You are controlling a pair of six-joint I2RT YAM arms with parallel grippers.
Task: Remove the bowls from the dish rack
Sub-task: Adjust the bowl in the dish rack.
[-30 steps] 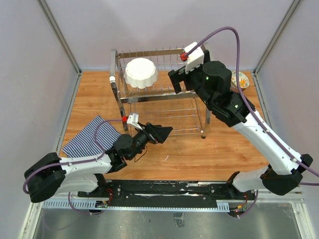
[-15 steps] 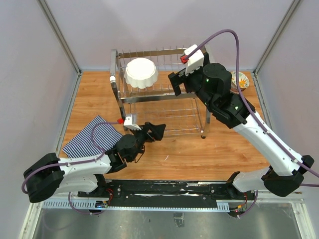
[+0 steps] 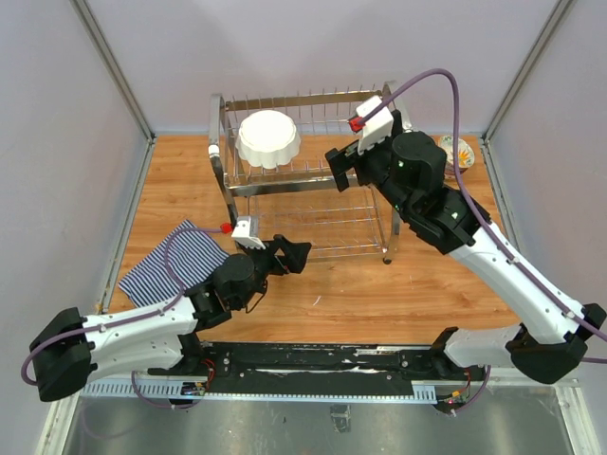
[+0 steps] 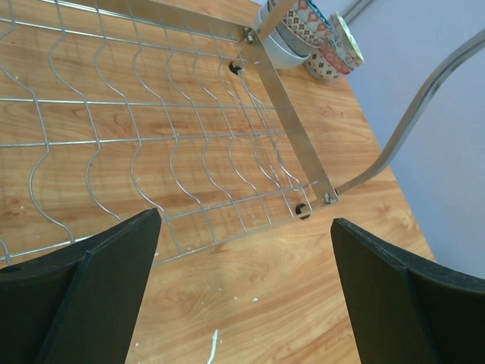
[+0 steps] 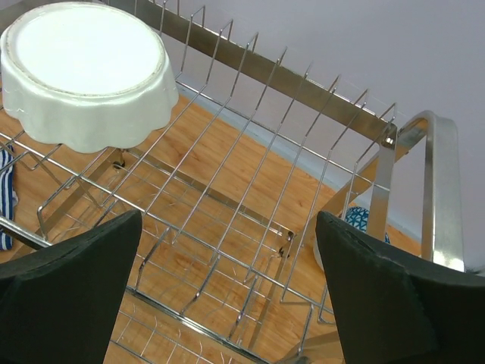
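Note:
The chrome dish rack (image 3: 285, 187) stands at the back of the table. A large white bowl with a scalloped rim (image 3: 268, 138) lies upside down on its upper tier, also in the right wrist view (image 5: 87, 72). My right gripper (image 3: 343, 163) hovers open over the upper tier's right half (image 5: 227, 218), apart from that bowl. My left gripper (image 3: 292, 254) is open and low at the rack's front edge, facing the bare lower tier (image 4: 246, 220). Several patterned bowls (image 3: 458, 152) sit stacked on the table beyond the rack's right end (image 4: 318, 38).
A blue-white striped cloth (image 3: 175, 261) lies on the wooden table left of the rack. The rack's loop handle (image 5: 436, 189) rises on the right, with upright prongs (image 5: 303, 83) along the back rail. Grey walls close in the table.
My left gripper has drawn back slightly to the left and its arm has stretched out lower. My right gripper has barely moved. The white bowl has not moved.

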